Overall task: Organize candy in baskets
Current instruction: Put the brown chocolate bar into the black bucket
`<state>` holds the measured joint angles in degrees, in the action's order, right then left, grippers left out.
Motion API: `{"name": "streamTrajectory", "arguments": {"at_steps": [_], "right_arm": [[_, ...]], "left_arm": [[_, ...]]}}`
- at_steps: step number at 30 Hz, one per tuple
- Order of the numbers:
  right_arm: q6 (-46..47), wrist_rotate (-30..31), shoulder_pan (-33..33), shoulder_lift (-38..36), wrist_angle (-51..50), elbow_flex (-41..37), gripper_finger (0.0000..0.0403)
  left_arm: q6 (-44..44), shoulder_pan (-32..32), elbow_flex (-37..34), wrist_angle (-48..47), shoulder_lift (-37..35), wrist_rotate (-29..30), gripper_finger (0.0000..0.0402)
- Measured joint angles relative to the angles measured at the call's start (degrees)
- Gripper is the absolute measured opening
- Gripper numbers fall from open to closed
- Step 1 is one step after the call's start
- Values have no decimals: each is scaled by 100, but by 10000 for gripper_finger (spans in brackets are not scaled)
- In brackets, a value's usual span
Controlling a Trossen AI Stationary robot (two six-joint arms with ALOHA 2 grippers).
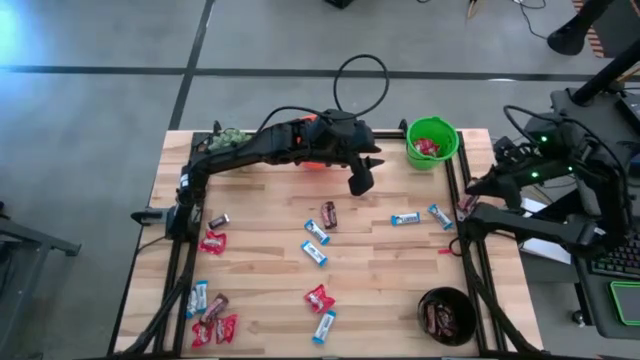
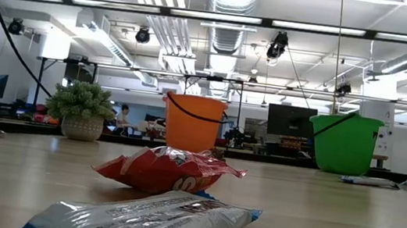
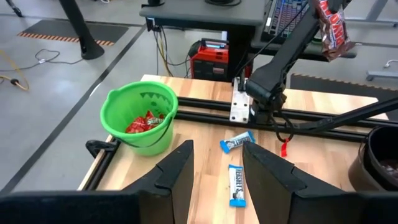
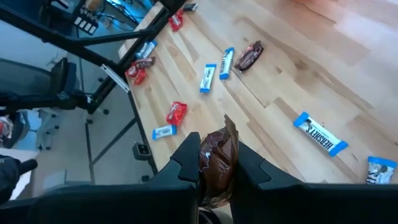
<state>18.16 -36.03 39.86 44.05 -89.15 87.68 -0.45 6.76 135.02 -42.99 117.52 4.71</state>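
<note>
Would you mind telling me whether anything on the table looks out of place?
Most candy still lies scattered across the table, red, blue and brown wrappers mixed, with a heap at the near left corner. Only the green basket and black basket hold any. The right pincer grips a brown candy.

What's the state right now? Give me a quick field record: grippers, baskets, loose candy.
left gripper: open, empty, over the table near the green basket
right gripper: shut on a brown candy, over the table's right side
green basket: far right corner, red candy inside
black basket: near right corner, brown candy inside
orange basket: far side, mostly hidden under the left arm from above
loose candy: red, blue and brown bars scattered on the table
</note>
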Motion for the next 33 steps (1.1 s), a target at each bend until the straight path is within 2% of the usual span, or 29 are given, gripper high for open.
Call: {"name": "streamTrajectory", "arguments": {"at_steps": [21, 33], "right_arm": [[-413, -497, 0, 35, 51, -9, 29], [-535, -284, 2, 198, 265, -9, 28]], "left_arm": [[0, 4, -2, -125, -33, 79, 120], [146, 7, -2, -137, -33, 79, 119]]}}
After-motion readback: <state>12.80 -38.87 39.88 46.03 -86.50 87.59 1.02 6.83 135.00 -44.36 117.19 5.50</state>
